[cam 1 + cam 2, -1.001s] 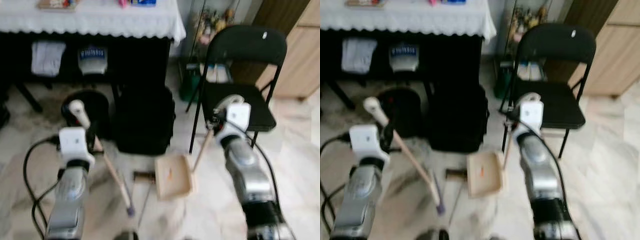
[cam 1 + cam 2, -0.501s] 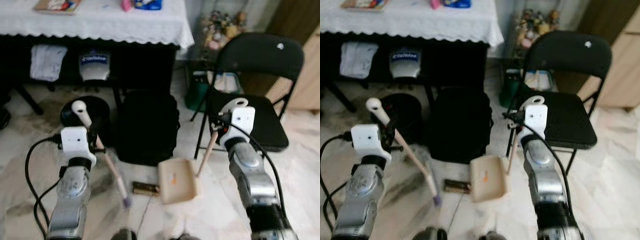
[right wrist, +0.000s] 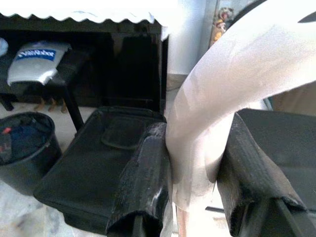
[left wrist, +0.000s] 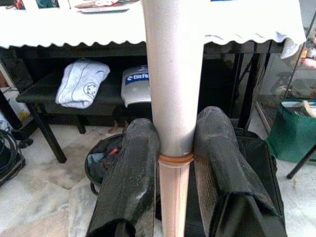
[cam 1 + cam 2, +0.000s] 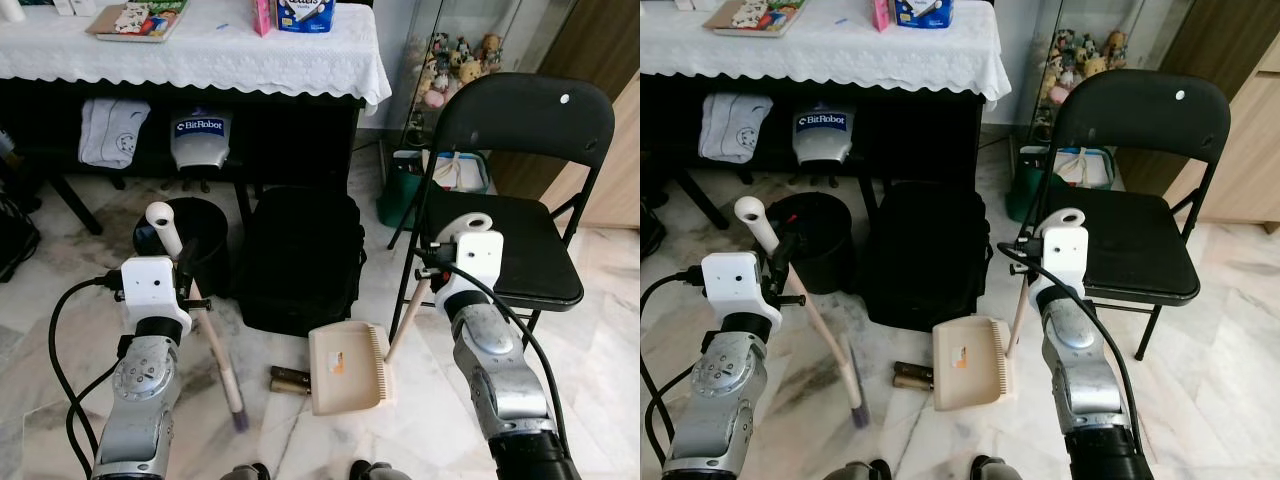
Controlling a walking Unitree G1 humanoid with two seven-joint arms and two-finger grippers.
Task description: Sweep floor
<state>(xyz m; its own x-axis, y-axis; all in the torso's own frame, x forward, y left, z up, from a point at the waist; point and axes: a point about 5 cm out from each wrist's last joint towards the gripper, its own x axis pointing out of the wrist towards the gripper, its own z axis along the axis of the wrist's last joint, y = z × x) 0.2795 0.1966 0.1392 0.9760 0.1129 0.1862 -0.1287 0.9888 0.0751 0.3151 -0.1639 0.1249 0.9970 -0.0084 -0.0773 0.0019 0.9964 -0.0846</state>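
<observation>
My left fingers (image 4: 133, 182) are clamped on the broom handle (image 4: 173, 98), my right fingers (image 3: 148, 182) tight around the dustpan handle (image 3: 222, 94). Ahead stand the black folding chair (image 5: 520, 150) and a black bag (image 5: 300, 255). The dustpan (image 5: 345, 368) hangs over the marble floor (image 5: 60, 380), beside a small dark object (image 5: 288, 380). I'd set the pan's lip flat, then stroke the broom tip (image 5: 238, 415) toward it.

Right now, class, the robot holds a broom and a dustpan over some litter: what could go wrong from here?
1. The dark litter lies beside the dustpan, close to the black bag; a sweep might push it under the bag.
2. The right tool grips the dustpan handle near the folding chair; swinging could knock a chair leg.
3. The left tool holds the broom high, so control may be poor.
</observation>
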